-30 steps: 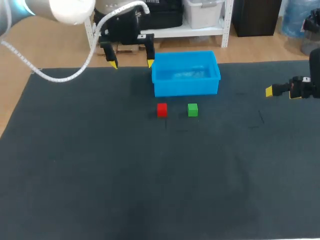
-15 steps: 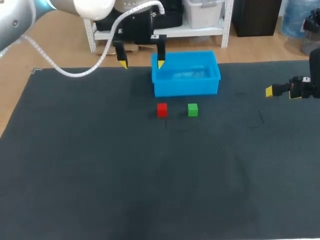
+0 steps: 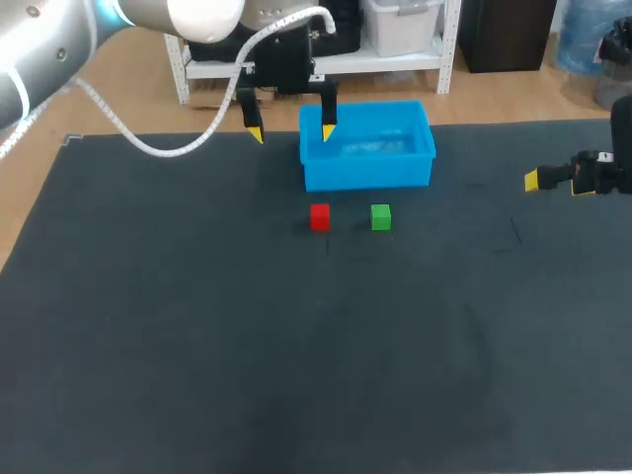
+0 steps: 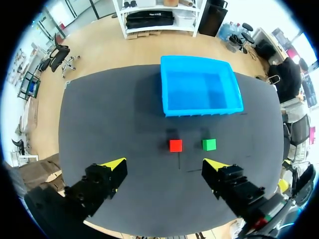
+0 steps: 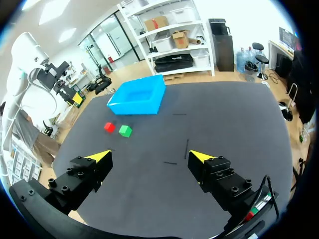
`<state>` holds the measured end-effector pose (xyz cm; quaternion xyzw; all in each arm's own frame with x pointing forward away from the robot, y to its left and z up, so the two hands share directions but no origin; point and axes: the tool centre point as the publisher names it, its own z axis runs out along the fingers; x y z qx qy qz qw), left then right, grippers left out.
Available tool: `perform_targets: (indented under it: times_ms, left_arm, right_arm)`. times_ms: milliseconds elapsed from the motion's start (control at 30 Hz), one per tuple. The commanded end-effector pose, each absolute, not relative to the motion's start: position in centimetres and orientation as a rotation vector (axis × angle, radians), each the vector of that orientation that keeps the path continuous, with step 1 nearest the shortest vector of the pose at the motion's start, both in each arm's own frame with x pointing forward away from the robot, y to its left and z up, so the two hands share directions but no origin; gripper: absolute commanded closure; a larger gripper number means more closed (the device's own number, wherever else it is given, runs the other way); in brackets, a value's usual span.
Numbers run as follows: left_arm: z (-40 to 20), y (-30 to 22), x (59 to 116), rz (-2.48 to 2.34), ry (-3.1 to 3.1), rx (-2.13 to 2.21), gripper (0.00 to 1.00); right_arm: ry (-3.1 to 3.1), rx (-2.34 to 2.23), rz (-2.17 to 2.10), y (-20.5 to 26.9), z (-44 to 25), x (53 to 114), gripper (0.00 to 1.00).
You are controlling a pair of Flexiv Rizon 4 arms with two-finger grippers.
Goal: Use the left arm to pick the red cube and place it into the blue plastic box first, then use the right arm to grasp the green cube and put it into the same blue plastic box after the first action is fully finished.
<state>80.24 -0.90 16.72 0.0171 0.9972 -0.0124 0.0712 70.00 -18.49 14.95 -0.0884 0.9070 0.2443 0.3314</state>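
- While the red cube point(image 3: 320, 217) sits on the mat point(image 3: 197, 346) just in front of the box point(image 3: 367, 180), the left gripper point(image 3: 291, 132) hangs high over the table's far side. Its fingers are spread wide with nothing between them. I judge the step in hand to be the approach to that cube.
- Seen from the left wrist, the cube lies ahead of the gripper, about midway between the finger lines. A near-straight descent should serve. Leave the fingers wide until both tips flank the cube, then close squarely on two opposite faces.
- The green cube point(image 3: 381, 217) stands near the red one, with a gap between them. One finger must come down in that gap without nudging it.
- The box wall rises close behind the cubes, so lift above the rim before carrying across, and release over the middle.
- The right gripper point(image 5: 149, 157), wide and empty, is well apart at the table's right side and should wait.
- Room for moving is widest nearer than the cubes and to their left. The mat's far edge runs just behind the box.
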Motion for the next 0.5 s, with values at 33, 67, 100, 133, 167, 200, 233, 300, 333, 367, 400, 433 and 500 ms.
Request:
perform_targets:
  times_ms: [33, 67, 100, 133, 167, 200, 233, 300, 333, 367, 400, 433, 500]
  left_arm:
    - [16.3, -1.2, 80.8, -0.044, 3.017, 0.052, 0.00]
    - [16.2, -1.3, 80.8, -0.045, 3.019, 0.051, 0.00]
    - [16.1, -1.4, 80.8, -0.049, 3.020, 0.050, 0.00]
    - [16.0, -1.5, 80.8, -0.051, 3.022, 0.050, 0.00]
    - [15.9, -1.5, 80.8, -0.053, 3.023, 0.051, 0.00]
    - [15.8, -1.6, 80.8, -0.056, 3.025, 0.052, 0.00]
    - [15.7, -1.6, 80.8, -0.057, 3.025, 0.053, 0.00]
    - [15.4, -1.7, 80.8, -0.059, 3.027, 0.053, 0.00]
    - [15.3, -1.7, 80.8, -0.059, 3.028, 0.053, 0.00]
    - [15.2, -1.7, 80.7, -0.059, 3.030, 0.053, 0.00]
    - [15.0, -1.8, 80.6, -0.059, 3.033, 0.055, 0.00]
    - [14.9, -1.8, 80.5, -0.057, 3.036, 0.057, 0.00]
    - [14.6, -1.9, 80.4, -0.054, 3.041, 0.060, 0.00]
  right_arm:
    - [2.372, -0.231, 0.636, -18.5, 15.0, 70.0, 0.00]
    - [2.372, -0.231, 0.636, -18.5, 15.0, 70.0, 0.00]
    - [2.372, -0.231, 0.636, -18.5, 15.0, 70.0, 0.00]
    - [2.372, -0.231, 0.636, -18.5, 15.0, 70.0, 0.00]
    - [2.372, -0.231, 0.636, -18.5, 15.0, 70.0, 0.00]
    - [2.372, -0.231, 0.636, -18.5, 15.0, 70.0, 0.00]
    - [2.372, -0.231, 0.636, -18.5, 15.0, 70.0, 0.00]
    - [2.372, -0.231, 0.636, -18.5, 15.0, 70.0, 0.00]
    - [2.372, -0.231, 0.636, -18.5, 15.0, 70.0, 0.00]
    - [2.372, -0.231, 0.636, -18.5, 15.0, 70.0, 0.00]
    - [2.372, -0.231, 0.636, -18.5, 15.0, 70.0, 0.00]
    - [2.372, -0.231, 0.636, -18.5, 15.0, 70.0, 0.00]
    - [2.372, -0.231, 0.636, -18.5, 15.0, 70.0, 0.00]
